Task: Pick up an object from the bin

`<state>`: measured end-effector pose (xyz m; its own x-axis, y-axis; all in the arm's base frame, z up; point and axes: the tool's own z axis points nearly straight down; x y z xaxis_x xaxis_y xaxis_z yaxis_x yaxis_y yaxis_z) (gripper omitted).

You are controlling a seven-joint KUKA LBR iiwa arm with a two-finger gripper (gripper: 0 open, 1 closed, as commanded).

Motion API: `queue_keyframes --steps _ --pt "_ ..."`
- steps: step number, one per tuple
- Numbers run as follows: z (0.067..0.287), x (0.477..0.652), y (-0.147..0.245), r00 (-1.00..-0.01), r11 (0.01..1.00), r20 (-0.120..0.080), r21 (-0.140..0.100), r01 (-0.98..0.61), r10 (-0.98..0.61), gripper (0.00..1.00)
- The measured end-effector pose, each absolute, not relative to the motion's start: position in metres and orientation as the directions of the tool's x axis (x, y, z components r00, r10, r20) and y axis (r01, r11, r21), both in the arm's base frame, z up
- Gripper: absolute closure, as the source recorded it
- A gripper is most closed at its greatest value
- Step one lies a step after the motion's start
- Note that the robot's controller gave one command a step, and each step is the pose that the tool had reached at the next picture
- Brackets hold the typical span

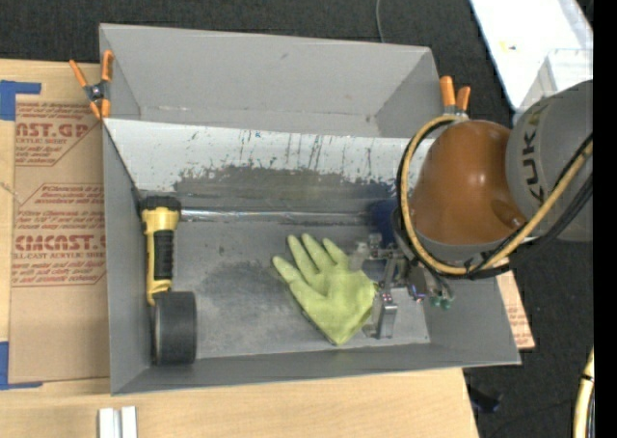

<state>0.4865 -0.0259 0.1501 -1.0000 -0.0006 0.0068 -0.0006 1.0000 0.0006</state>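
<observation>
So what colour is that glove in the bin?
The glove is pale yellow-green, clearest in the camera view.

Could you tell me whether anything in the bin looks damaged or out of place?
Nothing looks spilled or broken. The only oddity is wear: the bin's back wall is streaked with dark scuffs. The yellow-green glove lies flat beside the gripper; flashlight and black tape roll rest at the left wall.

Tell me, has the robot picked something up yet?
Not yet. Done: the gripper is down in the bin, at the cuff end of the yellow-green glove. In hand: nothing visibly; the glove lies flat on the floor. Left: gripping it and lifting it out.
</observation>
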Motion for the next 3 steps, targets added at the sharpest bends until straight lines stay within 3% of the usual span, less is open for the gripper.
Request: queue_keyframes --steps 1,2,3 --pt "0.153 0.488 -0.026 -1.000 1.000 0.000 0.000 -0.001 -0.001 0.00" --pt "0.107 0.490 -0.014 -0.988 0.988 -0.005 -0.001 -0.152 -0.152 0.00" --pt "0.070 0.503 -0.010 -0.973 0.973 -0.004 -0.001 -0.232 -0.232 1.00"
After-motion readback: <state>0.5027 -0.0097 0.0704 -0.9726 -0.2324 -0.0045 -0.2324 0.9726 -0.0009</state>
